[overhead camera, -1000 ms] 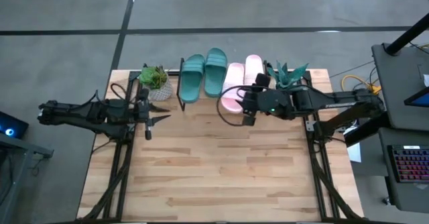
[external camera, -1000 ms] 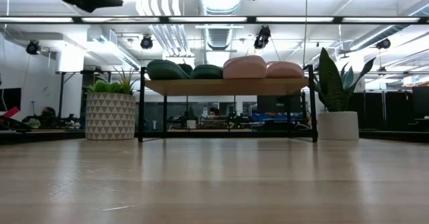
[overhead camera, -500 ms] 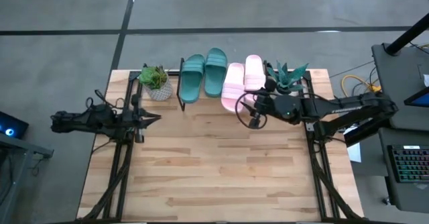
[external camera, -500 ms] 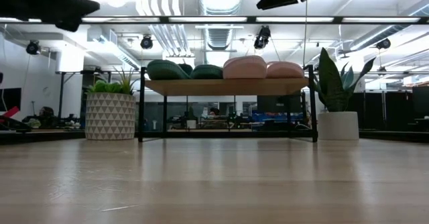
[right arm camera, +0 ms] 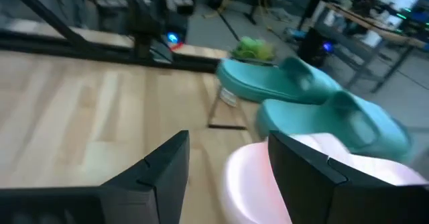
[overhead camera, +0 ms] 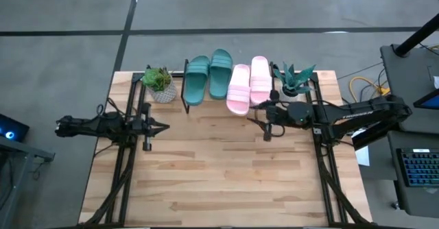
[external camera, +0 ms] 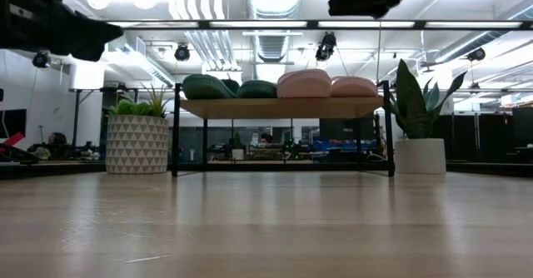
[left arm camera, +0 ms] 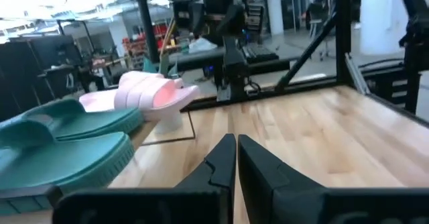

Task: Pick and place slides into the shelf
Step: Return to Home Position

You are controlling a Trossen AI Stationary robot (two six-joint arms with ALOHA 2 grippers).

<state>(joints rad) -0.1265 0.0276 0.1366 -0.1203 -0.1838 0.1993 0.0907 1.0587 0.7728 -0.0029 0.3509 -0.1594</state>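
The left arm lies along the left edge of the bench (overhead camera: 226, 177), its left gripper (overhead camera: 163, 126) pointing inward above the bare wood, well apart from the shelf. In the left wrist view its two dark fingers (left arm camera: 218, 167) stand together, with only a thin slit between them and nothing held.

Behind it, at the back left corner, a small potted plant (overhead camera: 159, 83) sits in a patterned pot (external camera: 137, 143), just beside the shelf's left end.

The shelf (external camera: 283, 107), a light plank on thin black legs, stands along the back of the bench. All four slides lie on its top, side by side. The two teal slides (overhead camera: 208, 77) take the left half, and the two pink slides (overhead camera: 248, 85) take the right half, touching each other. The left pink one lies a little nearer the front than its mate.

The right gripper (overhead camera: 258, 119) hovers above the bench near the front end of the pink pair, touching neither slide. In the right wrist view its fingers (right arm camera: 164, 167) stand wide apart and empty, with a pink slide showing between them.

A spiky green plant (overhead camera: 295, 79) in a white pot (external camera: 420, 155) stands at the shelf's right end.
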